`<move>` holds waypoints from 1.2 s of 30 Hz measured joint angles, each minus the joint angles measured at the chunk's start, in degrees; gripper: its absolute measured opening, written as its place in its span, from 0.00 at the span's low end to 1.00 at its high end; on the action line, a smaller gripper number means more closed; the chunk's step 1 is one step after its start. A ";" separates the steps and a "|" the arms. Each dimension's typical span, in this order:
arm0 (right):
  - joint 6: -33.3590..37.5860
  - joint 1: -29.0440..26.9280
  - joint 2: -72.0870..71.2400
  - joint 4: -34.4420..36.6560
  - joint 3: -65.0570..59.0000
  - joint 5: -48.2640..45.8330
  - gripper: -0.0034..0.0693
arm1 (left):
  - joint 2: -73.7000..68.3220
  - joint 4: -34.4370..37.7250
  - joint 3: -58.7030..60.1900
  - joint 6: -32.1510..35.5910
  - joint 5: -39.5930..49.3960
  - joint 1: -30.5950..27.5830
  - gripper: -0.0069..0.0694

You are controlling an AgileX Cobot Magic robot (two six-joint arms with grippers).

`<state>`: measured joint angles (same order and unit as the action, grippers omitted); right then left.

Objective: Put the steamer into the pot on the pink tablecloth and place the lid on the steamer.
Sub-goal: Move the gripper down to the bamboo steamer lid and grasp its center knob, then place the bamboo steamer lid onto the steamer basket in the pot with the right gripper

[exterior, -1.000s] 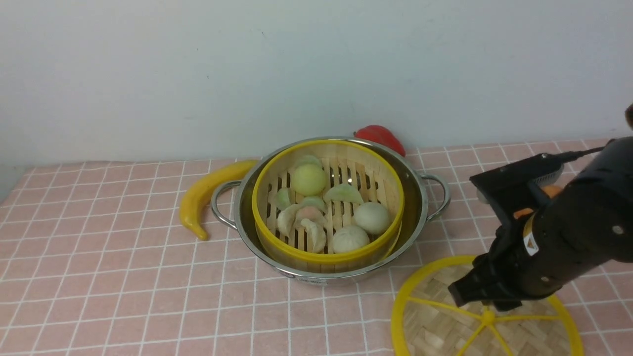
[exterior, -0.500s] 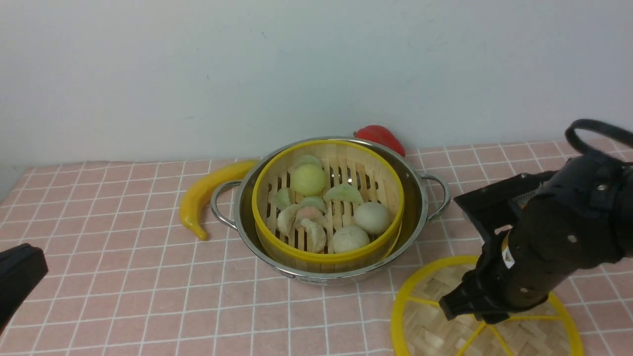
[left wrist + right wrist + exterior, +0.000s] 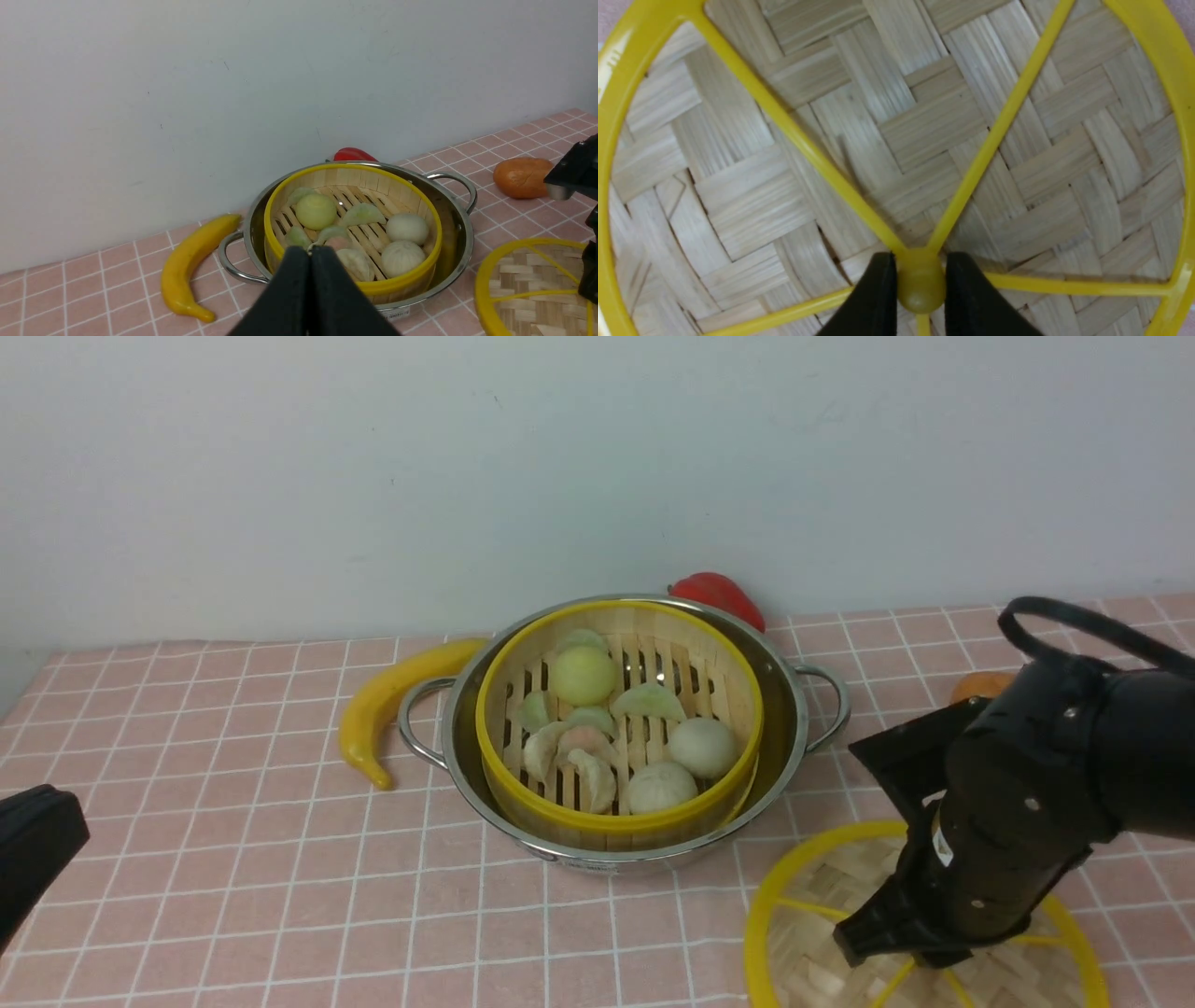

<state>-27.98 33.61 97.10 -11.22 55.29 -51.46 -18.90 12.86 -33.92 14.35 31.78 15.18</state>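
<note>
The steamer with pale dumplings and buns sits inside the steel pot on the pink tablecloth. Both also show in the left wrist view, the steamer and the pot. The lid lies flat on the cloth to the right of the pot and nearer to me. My right gripper is down on the lid, its fingers closed against both sides of the yellow hub. My left gripper is shut and empty, well back from the pot, at the front view's left edge.
A yellow banana lies just left of the pot. A red pepper sits behind the pot by the wall. An orange bread roll lies to the right, behind my right arm. The white wall closes the far side.
My right arm has come lower over the lid, bringing its gripper down to the hub. My left gripper came into view at the left edge and then stayed put.
</note>
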 joint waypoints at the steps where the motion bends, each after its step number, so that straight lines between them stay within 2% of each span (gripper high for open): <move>1: 0.00 0.00 0.00 -0.20 0.05 -0.75 0.24 | 0.00 0.00 0.00 0.00 0.00 0.00 0.07; 11: 1.54 0.00 -10.82 -1.05 5.09 -17.05 0.24 | 0.00 0.00 0.00 0.00 0.12 0.00 0.08; 17: 5.99 0.00 -13.26 0.21 21.45 -18.97 0.24 | 0.00 0.01 0.00 0.00 0.52 0.00 0.09; 21: 8.43 0.00 -7.29 2.51 34.86 -19.03 0.24 | 0.00 0.01 0.00 0.00 0.90 0.00 0.09; 26: 11.51 0.05 11.72 6.28 55.44 -18.99 0.24 | 0.00 0.01 0.00 0.05 1.47 0.00 0.11; 36: 13.29 1.00 26.65 9.21 67.64 -19.25 0.24 | 0.00 -0.04 0.00 0.05 2.71 0.00 0.11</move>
<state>-14.69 34.61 123.75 -2.01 122.93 -70.71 -18.90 12.82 -33.92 14.40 34.48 15.18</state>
